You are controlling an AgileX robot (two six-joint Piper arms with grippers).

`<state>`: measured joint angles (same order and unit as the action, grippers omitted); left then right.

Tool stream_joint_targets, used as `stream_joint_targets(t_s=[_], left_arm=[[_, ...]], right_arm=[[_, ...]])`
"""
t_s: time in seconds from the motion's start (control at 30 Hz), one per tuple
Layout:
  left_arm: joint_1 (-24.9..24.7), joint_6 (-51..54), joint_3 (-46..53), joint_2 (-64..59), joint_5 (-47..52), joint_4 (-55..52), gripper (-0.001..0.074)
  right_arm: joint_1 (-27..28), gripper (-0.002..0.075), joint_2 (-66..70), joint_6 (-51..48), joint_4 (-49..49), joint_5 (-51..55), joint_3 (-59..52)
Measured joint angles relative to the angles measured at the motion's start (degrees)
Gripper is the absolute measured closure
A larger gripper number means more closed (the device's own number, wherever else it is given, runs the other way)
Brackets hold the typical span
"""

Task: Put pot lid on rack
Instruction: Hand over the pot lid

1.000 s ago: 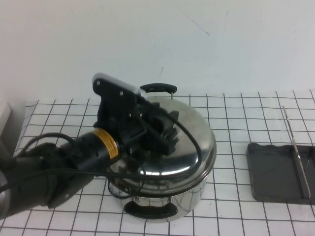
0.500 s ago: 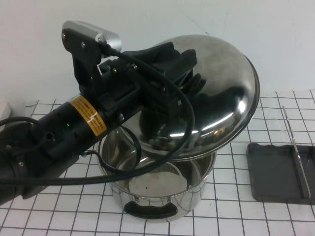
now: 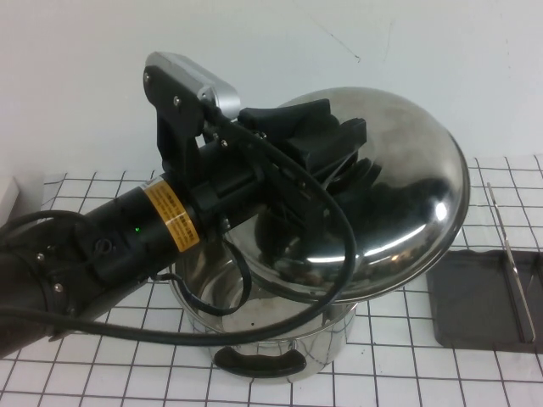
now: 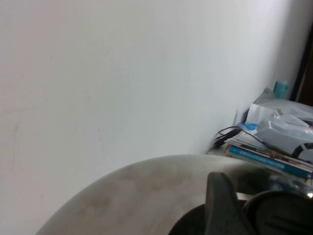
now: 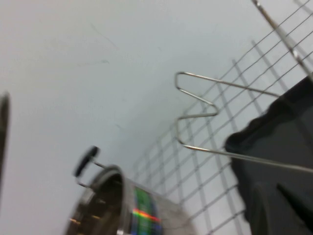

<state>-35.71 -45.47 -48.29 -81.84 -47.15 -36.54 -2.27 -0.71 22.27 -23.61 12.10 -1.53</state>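
The pot lid (image 3: 399,195) is polished steel and hangs tilted in the air above the open pot (image 3: 280,339). My left gripper (image 3: 339,157) is shut on the lid's black knob, which its fingers mostly hide. In the left wrist view the lid's dome (image 4: 146,191), the knob (image 4: 283,215) and one finger (image 4: 222,205) show. The rack (image 3: 475,297) is a dark grey tray with a thin wire frame (image 3: 509,254), on the table at the right. My right gripper (image 5: 276,208) shows only in its wrist view, open and empty, just over the rack's tray (image 5: 283,147), near the wire frame (image 5: 205,115).
The deep steel pot also shows in the right wrist view (image 5: 122,205). It stands on the checked table cover (image 3: 85,195) under the lid. A white wall is behind. Books and bags (image 4: 274,142) lie far off in the left wrist view.
My left gripper has lifted the lid off the pot, tilted it up, then carried it a little to the right toward the rack. The pot now stands open.
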Motion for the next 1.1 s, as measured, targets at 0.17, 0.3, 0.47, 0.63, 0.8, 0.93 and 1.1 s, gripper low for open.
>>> stream_joint_targets(t_s=[0.17, 0.3, 0.47, 0.63, 0.8, 0.93, 1.1], left_arm=[[0.0, -0.1, 0.0, 0.0, -2.9, -0.6, 0.0417], [0.0, -0.1, 0.0, 0.0, -3.0, -1.2, 0.0417], [0.0, -0.2, 0.0, -0.3, -3.0, -1.8, 0.0417], [0.0, -0.4, 0.0, -1.3, -2.9, -1.8, 0.0417], [0.0, -0.4, 0.0, -1.7, -3.1, -1.0, 0.0417], [0.0, -0.9, 0.0, -1.7, -7.2, 0.2, 0.0417], [0.0, -4.8, 0.0, -1.7, -15.7, 5.5, 0.0417]], right_arm=[[0.0, 0.0729, 0.0, -0.8, -12.2, -2.7, 0.0], [0.0, 0.0729, 0.0, -8.0, -14.0, -2.9, 0.0], [-0.1, 0.0729, 0.0, -16.8, -15.5, 0.3, 0.2], [-1.5, 0.0726, 0.8, -38.5, -25.8, 7.1, 7.1], [-1.9, 0.0592, 9.5, -65.3, -47.4, 9.2, 14.6], [-1.9, 0.04, 19.6, -85.6, -67.0, 11.5, 18.8], [-1.9, 0.0307, 32.0, -93.9, -73.0, 14.6, 23.3]])
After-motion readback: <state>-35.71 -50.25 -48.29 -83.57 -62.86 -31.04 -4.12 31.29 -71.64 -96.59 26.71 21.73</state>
